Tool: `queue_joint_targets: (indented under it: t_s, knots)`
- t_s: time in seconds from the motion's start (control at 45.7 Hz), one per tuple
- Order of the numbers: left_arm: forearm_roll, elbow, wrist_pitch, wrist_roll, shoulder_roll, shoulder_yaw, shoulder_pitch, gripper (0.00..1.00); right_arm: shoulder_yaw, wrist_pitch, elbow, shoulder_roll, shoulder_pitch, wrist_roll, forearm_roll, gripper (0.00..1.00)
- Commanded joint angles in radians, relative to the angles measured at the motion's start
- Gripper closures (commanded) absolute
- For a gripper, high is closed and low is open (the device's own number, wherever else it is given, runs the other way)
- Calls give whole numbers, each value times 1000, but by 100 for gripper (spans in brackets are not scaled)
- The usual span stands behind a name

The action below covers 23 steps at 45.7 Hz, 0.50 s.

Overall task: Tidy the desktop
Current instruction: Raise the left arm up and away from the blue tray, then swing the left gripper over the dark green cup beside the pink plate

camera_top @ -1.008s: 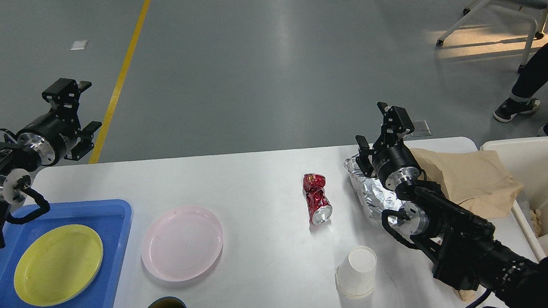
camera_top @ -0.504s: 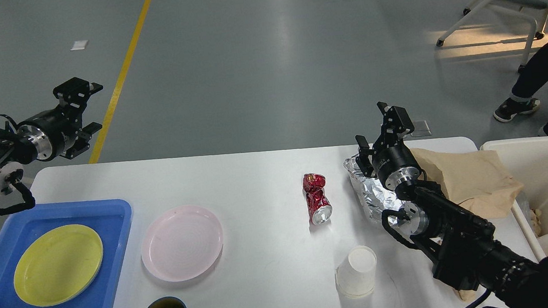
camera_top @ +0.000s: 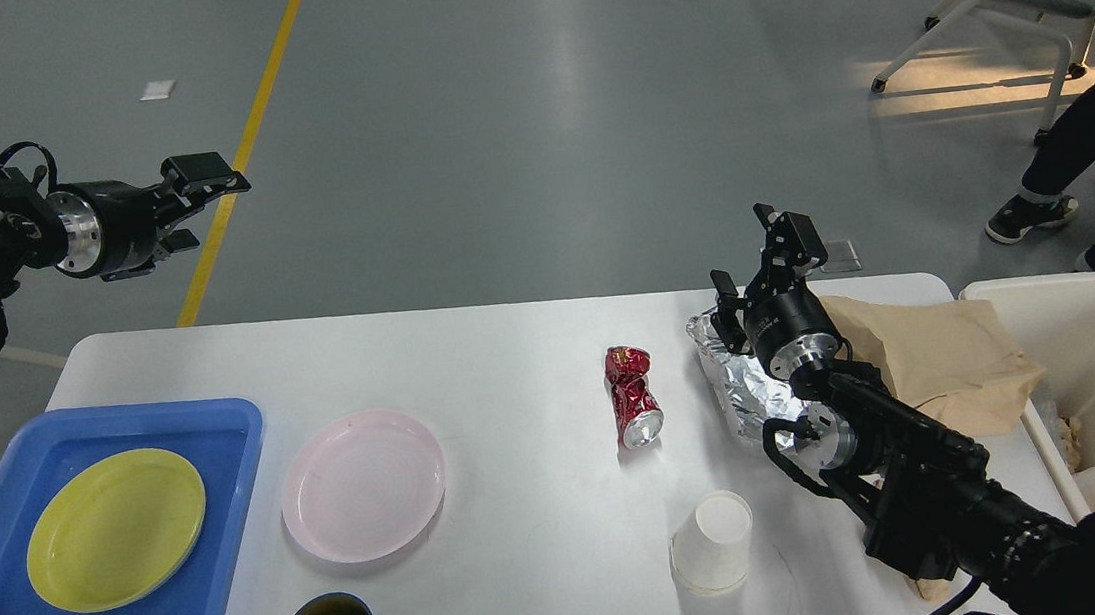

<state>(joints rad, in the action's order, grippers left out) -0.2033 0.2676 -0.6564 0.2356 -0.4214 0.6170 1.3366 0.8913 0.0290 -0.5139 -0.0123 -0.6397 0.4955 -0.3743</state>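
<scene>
White rectangular desktop, rounded corners, smooth and slightly glossy, level, spans nearly the full width of the view with grey floor beyond its far edge. Near edge cut off by the frame bottom. Surface cluttered on both ends and the middle; bare patches along the far edge and centre-left.

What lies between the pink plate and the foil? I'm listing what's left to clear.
In the head view, only the crushed red can lies between the pink plate and the foil; the rest of that stretch of desktop is bare.
</scene>
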Motion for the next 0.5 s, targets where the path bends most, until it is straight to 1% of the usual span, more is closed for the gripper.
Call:
queue_joint_targets:
  t_s: [0.0, 0.11, 0.175, 0.241, 0.329, 0.416, 0.482]
  knots:
    - [1, 1, -140, 5, 0, 107, 33, 3, 0, 0, 0, 0, 0, 0, 0, 0]
    - [-1, 2, -230, 5, 1, 174, 70, 3, 0, 0, 0, 0, 0, 0, 0, 0]
    - [-1, 8, -304, 2, 1, 207, 93, 3, 0, 0, 0, 0, 0, 0, 0, 0]
    - [-1, 45, -304, -1, -5, 227, 124, 3, 0, 0, 0, 0, 0, 0, 0, 0]
    - [-2, 133, -304, -2, -26, 259, 193, 3, 0, 0, 0, 0, 0, 0, 0, 0]
    - [-1, 226, -304, 2, -60, 325, 257, 3, 0, 0, 0, 0, 0, 0, 0, 0]
    - [-2, 292, -304, 1, -63, 371, 306, 3, 0, 0, 0, 0, 0, 0, 0, 0]
